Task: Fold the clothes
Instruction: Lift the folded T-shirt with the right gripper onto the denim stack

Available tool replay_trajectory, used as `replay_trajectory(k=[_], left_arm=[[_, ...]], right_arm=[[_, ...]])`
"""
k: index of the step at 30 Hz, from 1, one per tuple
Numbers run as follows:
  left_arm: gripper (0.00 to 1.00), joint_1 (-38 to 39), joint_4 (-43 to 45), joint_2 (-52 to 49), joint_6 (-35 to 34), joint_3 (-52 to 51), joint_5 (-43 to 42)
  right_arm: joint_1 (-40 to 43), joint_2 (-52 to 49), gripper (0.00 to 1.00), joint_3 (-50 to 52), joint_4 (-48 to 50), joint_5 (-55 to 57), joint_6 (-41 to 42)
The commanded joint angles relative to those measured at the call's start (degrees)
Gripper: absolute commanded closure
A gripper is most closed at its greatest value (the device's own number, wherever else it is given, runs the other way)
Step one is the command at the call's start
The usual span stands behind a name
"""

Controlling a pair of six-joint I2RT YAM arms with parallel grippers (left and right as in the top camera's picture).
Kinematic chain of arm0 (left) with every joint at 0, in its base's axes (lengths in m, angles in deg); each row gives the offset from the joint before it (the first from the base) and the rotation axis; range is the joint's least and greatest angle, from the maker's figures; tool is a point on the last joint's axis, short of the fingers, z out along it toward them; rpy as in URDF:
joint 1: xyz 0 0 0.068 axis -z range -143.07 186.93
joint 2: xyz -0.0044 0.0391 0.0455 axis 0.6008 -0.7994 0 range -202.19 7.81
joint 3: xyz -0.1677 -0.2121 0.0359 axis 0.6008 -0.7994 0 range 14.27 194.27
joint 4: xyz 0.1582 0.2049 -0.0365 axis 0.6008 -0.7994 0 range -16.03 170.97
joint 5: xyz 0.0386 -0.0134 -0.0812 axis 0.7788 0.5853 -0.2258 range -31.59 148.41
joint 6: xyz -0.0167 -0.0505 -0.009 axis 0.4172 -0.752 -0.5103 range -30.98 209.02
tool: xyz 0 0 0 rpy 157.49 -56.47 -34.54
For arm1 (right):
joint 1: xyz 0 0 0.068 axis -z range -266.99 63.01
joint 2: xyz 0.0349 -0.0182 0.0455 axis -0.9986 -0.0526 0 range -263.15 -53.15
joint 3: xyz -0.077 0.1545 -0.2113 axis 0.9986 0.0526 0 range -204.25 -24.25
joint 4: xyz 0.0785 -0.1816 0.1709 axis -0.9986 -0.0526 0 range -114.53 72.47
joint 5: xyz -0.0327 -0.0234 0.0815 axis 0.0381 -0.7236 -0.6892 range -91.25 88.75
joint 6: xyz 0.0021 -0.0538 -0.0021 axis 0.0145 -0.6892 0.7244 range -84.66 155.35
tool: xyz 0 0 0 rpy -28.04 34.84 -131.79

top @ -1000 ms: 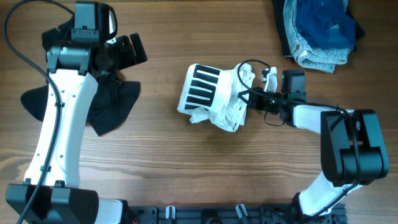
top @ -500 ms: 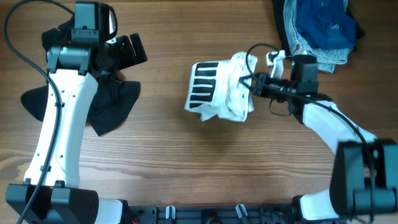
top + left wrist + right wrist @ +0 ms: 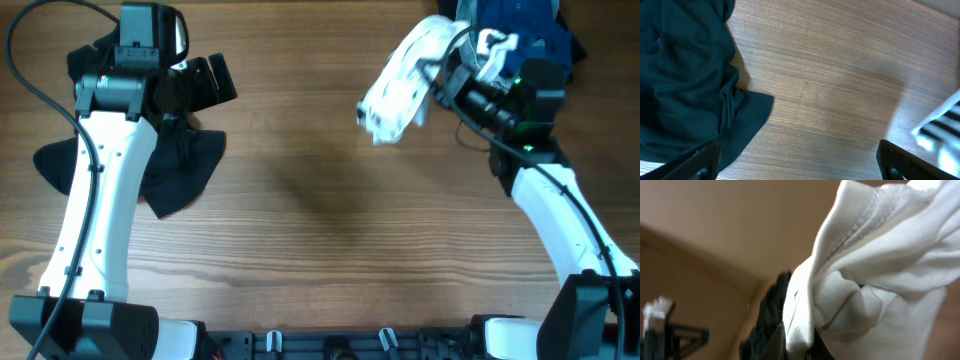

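My right gripper [image 3: 446, 78] is shut on a white garment [image 3: 402, 82] and holds it in the air at the back right of the table. In the right wrist view the white cloth [image 3: 875, 275] is pinched between the fingers [image 3: 799, 347] and fills much of the right half of the frame. A dark garment [image 3: 170, 165] lies crumpled at the far left under my left arm; it shows in the left wrist view [image 3: 685, 85]. My left gripper [image 3: 800, 162] is open and empty above bare wood beside that dark cloth. Blurred white-and-black stripes show at the left wrist view's right edge [image 3: 942, 132].
A pile of blue denim clothes [image 3: 515, 45] lies at the back right corner, close behind the lifted white garment. The wooden table [image 3: 320, 230] spreads between the arms. A black rail [image 3: 350, 345] runs along the front edge.
My right gripper has lifted the white garment off the table's middle and swung it up toward the back right. The left arm has not moved.
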Motion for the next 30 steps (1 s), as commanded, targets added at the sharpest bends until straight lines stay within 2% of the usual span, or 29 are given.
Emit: replay_trajectory(k=[1, 8, 13, 30], left_arm=[[0.00, -0.20, 0.02, -0.28, 1.07, -0.11, 0.52], [0.00, -0.20, 0.20, -0.28, 1.07, -0.11, 0.55], [0.01, -0.20, 0.92, -0.31, 1.07, -0.09, 0.55], [0.00, -0.20, 2.97, -0.35, 1.09, -0.11, 0.55]], right_arm=[[3.37, 1.44, 0.96, -4.76, 4.94, 4.55, 3.80], [8.39, 0.31, 0.96, -5.29, 16.15, 11.72, 9.09], [10.93, -5.25, 0.96, -7.76, 22.51, 13.62, 13.07], [13.77, -38.97, 0.96, -45.94, 22.40, 12.66, 16.26]])
